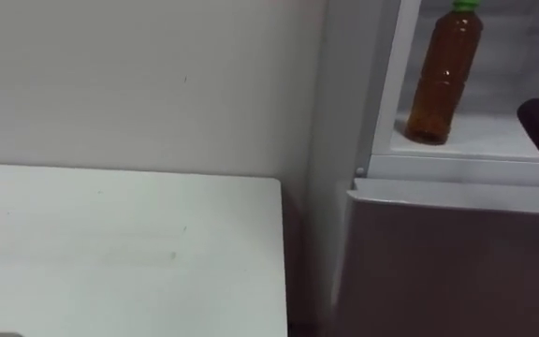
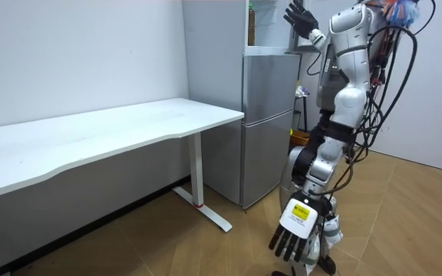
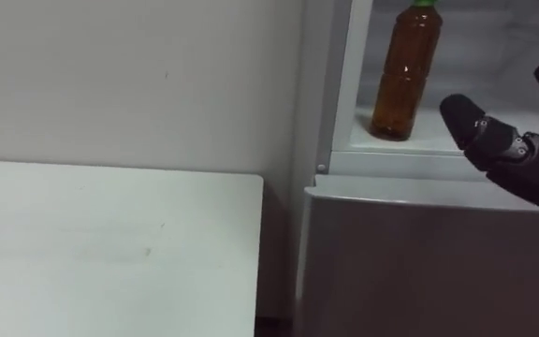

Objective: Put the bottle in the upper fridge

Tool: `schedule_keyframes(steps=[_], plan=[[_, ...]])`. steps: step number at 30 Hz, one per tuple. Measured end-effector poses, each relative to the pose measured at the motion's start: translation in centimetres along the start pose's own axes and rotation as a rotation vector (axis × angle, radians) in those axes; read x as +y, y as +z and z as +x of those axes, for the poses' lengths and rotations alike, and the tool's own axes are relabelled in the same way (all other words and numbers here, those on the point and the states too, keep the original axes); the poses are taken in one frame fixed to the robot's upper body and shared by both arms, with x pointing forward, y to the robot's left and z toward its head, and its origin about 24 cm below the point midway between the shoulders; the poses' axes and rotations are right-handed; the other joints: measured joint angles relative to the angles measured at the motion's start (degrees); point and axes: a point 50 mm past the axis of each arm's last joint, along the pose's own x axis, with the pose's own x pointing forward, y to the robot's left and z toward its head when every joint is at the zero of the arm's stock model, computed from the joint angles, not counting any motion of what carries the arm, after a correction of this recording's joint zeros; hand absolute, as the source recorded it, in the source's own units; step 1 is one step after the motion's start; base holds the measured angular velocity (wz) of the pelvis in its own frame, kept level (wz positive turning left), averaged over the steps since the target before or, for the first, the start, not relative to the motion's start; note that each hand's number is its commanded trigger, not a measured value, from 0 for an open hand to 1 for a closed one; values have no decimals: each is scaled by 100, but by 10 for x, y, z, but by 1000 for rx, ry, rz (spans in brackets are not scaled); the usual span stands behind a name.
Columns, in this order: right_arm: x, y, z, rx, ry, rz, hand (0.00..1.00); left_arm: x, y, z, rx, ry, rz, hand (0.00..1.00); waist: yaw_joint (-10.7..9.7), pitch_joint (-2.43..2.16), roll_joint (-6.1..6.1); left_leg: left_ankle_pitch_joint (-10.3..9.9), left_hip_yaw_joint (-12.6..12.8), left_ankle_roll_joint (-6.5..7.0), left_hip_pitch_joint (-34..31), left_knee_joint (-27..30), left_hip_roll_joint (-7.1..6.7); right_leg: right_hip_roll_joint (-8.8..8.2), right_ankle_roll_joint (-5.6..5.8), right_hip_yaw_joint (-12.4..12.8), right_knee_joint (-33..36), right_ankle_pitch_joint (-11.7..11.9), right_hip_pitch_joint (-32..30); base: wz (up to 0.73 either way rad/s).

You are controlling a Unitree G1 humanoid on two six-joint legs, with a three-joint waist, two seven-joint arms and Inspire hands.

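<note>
The bottle (image 1: 444,75) is stood upright on the fridge shelf (image 1: 503,137). The right hand (image 3: 517,154) is spread empty just right of it; the left hand (image 2: 292,234) is hung relaxed.

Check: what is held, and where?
Nothing. Brown green-capped plastic bottle stands free on the fridge shelf; right hand open beside it, left hand hanging open.
</note>
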Motion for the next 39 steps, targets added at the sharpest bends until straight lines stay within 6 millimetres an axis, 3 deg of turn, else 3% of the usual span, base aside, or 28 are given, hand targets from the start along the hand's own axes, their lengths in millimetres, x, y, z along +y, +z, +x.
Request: schedule_keyframes(steps=[5,8,10,13,16,25,29,32,39], plan=[[-5,-12,-15,67,-10,50,0,-2,11,2,-28,2,-1,0,-16,-5,10,-35,101,-24,-5,2,39,39,-4,82,-7,2,-41,-10],[-15,-26,-36,137,-78,73,0,-4,18,3,-44,5,-6,0,-23,-20,53,-57,144,-34,-14,4,51,57,-10,133,16,6,-66,-10],[-23,-37,-48,187,-138,84,0,-7,22,3,-56,10,-9,0,-69,-27,132,-81,158,-25,-51,28,50,52,-6,196,69,3,-136,-10],[-26,-43,-52,211,-157,94,0,-9,30,4,-76,7,-13,0,-94,0,237,-102,181,-11,-100,72,47,48,-4,246,99,4,-199,-8],[-26,-44,-52,213,-147,94,0,-9,34,4,-91,10,-15,0,-170,-13,323,-102,225,-11,-73,66,51,55,2,299,102,-2,-194,-5],[-49,-74,-81,350,-322,130,0,-17,38,3,-123,15,53,0,-273,1,185,-110,240,-3,-82,89,51,51,7,296,82,-4,-199,0],[-56,-77,-90,377,-403,198,0,-18,39,2,-130,26,69,0,-360,17,244,-121,240,-2,-87,98,51,52,7,321,80,-4,-210,0],[-63,-82,-99,412,-457,192,0,-21,43,2,-147,22,86,0,-371,3,263,-123,241,-3,-90,98,51,52,8,309,85,-5,-218,0],[-87,-112,-154,626,-649,130,0,-21,51,2,-178,44,82,0,-363,-10,281,-123,245,-3,-88,94,47,41,9,270,91,-5,-208,0]])
